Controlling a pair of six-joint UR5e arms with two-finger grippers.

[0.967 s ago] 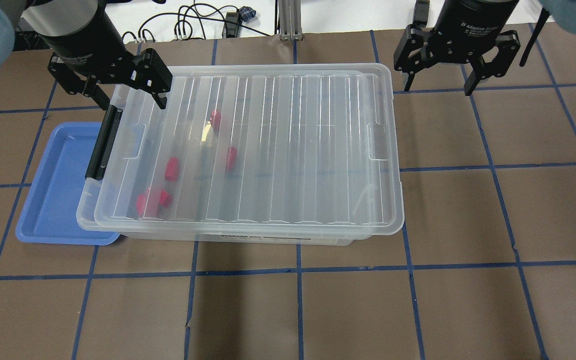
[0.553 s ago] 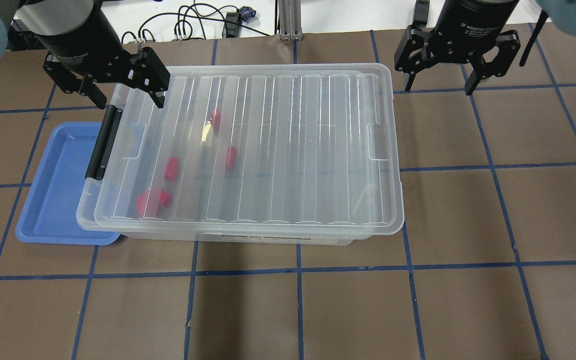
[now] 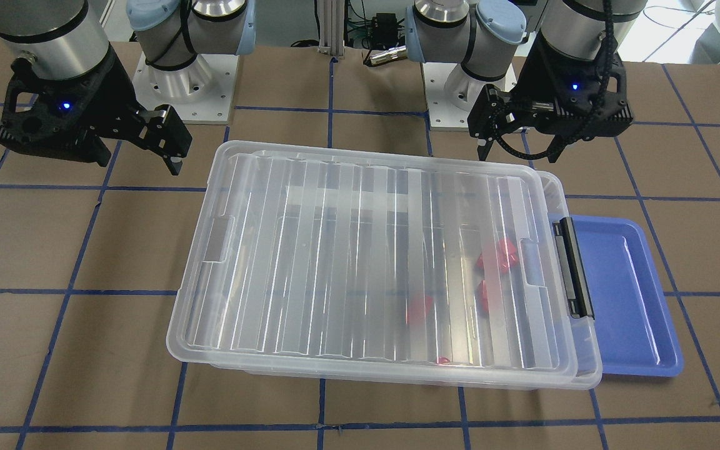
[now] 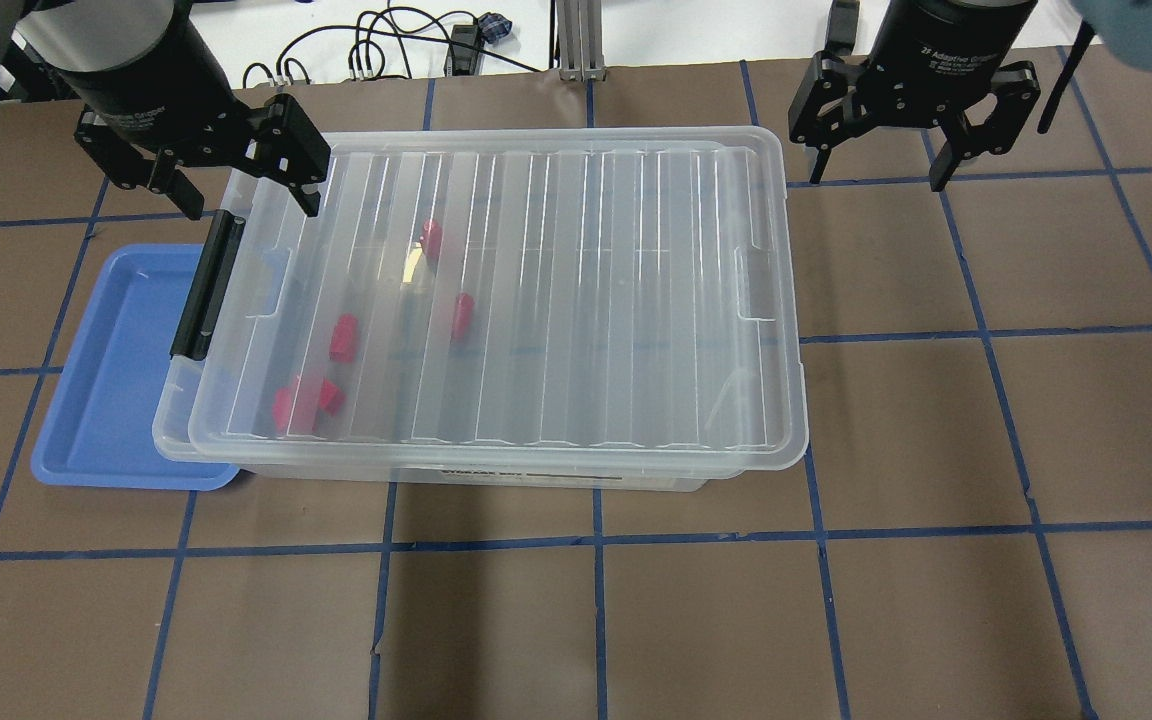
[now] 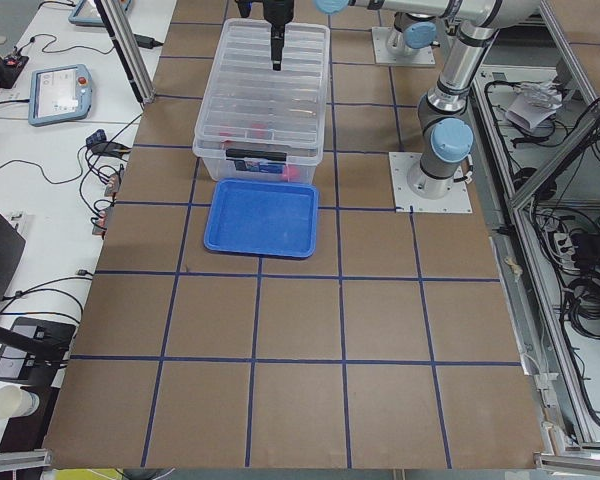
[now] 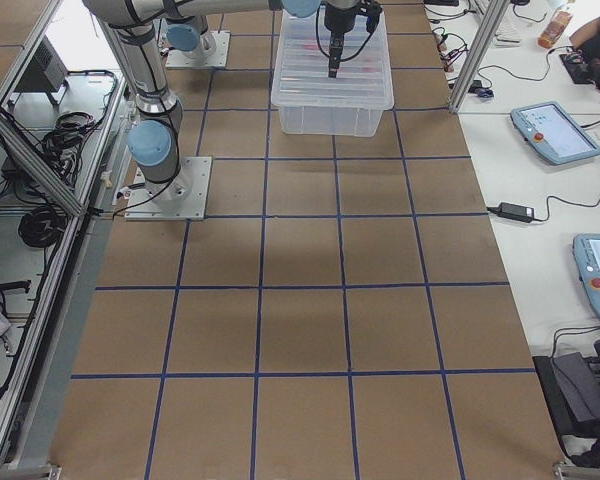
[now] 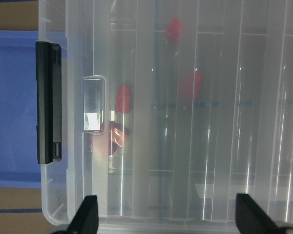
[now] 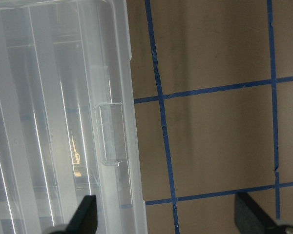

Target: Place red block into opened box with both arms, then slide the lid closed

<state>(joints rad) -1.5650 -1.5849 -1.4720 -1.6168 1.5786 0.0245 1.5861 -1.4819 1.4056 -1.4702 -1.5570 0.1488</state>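
Seen from above, with 12 o'clock pointing away from the robot, a blue tray (image 4: 106, 400) lay farthest toward 9 o'clock on the tabletop (image 4: 936, 450), close against the end of the box (image 4: 168, 440). The left end effector (image 4: 248, 198) hung over the box's 9 o'clock half. Its fingers were spread apart and held nothing, both above the lid (image 4: 576, 300). Toward 9 o'clock from it the black clip bar (image 4: 206, 285) ran along the box's 9 o'clock short end, left bare by the lid. Several red blocks (image 4: 344, 338) lay inside the box, in its 9 o'clock half, and showed through the clear lid resting on top. The lid's long axis ran from 9 to 3 o'clock, in line with the box, but the lid sat shifted toward 3 o'clock. A strip of box rim showed at the 9 o'clock end, and the lid overhung at the 3 o'clock end. The right end effector (image 4: 876, 178), its fingers likewise apart and empty, hovered over bare tabletop just off the lid's 3 o'clock end. With the blocks apparently in, what remained looked like the last short slide toward 9 o'clock along that long axis. For such a push, the overhanging short edge lay at about 9 o'clock from the right end effector, the nearer of the two to it. The left one stood by the opposite edge, better placed to steady or pull.
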